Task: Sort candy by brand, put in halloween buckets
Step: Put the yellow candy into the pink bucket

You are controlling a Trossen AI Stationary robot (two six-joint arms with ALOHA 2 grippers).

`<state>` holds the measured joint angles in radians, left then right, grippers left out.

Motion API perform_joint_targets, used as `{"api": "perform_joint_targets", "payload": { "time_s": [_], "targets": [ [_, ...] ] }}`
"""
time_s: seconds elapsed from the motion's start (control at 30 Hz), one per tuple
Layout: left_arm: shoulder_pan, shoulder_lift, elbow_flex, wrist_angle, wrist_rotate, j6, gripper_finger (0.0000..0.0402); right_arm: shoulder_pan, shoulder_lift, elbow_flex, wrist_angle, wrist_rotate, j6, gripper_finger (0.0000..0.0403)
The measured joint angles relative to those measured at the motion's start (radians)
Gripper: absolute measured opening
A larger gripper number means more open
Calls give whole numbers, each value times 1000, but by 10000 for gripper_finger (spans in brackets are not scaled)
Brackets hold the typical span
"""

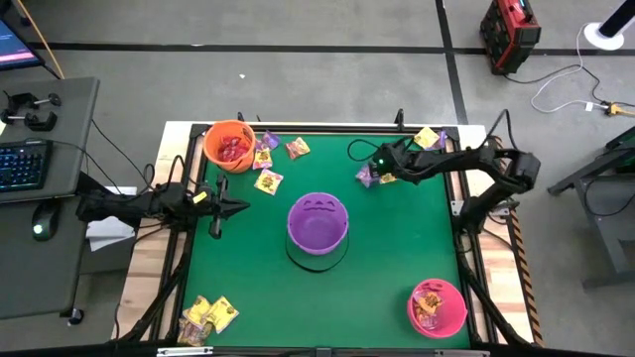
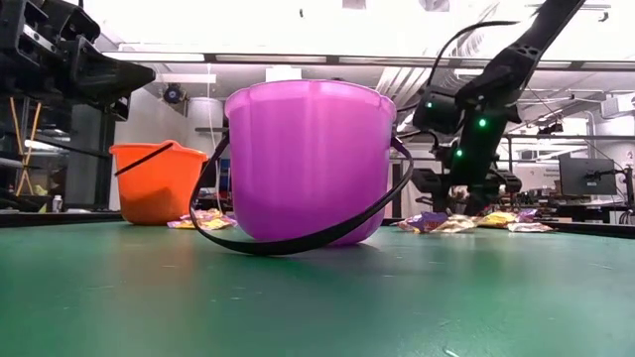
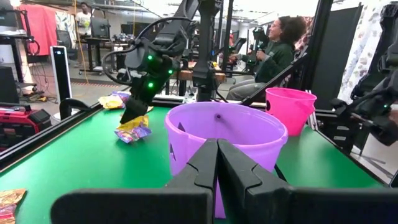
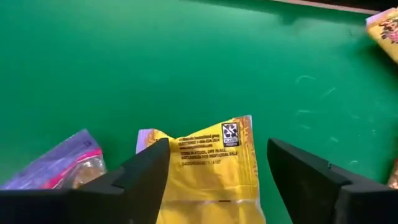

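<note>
The purple bucket stands mid-table, its black handle down on the mat. An orange bucket at the far left holds red candy. A pink bucket at the near right holds candy too. My right gripper is open and low over a yellow candy packet, one finger on each side of it, with a purple packet lying beside. In the high view this gripper is right of the far centre. My left gripper waits shut at the table's left, above the mat. My right gripper comes down from above with its fingers on either side of the yellow packet's end, which lies flat on the mat. I cannot tell whether the fingers touch it.
Loose candy packets lie beside the orange bucket, more at the near left corner, and two at the far right. Open green mat lies between the purple bucket and the right edge. A seated person is beyond the table.
</note>
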<state>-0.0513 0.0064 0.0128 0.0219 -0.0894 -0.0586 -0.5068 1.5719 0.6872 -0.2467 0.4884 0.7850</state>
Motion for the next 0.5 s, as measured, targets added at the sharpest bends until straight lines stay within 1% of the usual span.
{"api": "perform_joint_targets", "payload": {
  "time_s": [0.1, 0.3, 0.37, 0.43, 0.5],
  "targets": [
    [0, 0, 0, 0, 0, 0, 0, -4, 14, 0, 23, 26, 0, 268],
    [0, 0, 0, 0, 0, 0, 0, -4, 29, 0, 54, 10, -3, 266],
    [0, 0, 0, 0, 0, 0, 0, -4, 36, 1, 57, 0, -1, 260],
    [0, 0, 0, 0, 0, 0, 0, -4, 43, 1, 56, -12, -4, 238],
    [0, 0, 0, 0, 0, 1, 0, -4, 45, 1, 48, -11, -7, 195]
  ]
}}
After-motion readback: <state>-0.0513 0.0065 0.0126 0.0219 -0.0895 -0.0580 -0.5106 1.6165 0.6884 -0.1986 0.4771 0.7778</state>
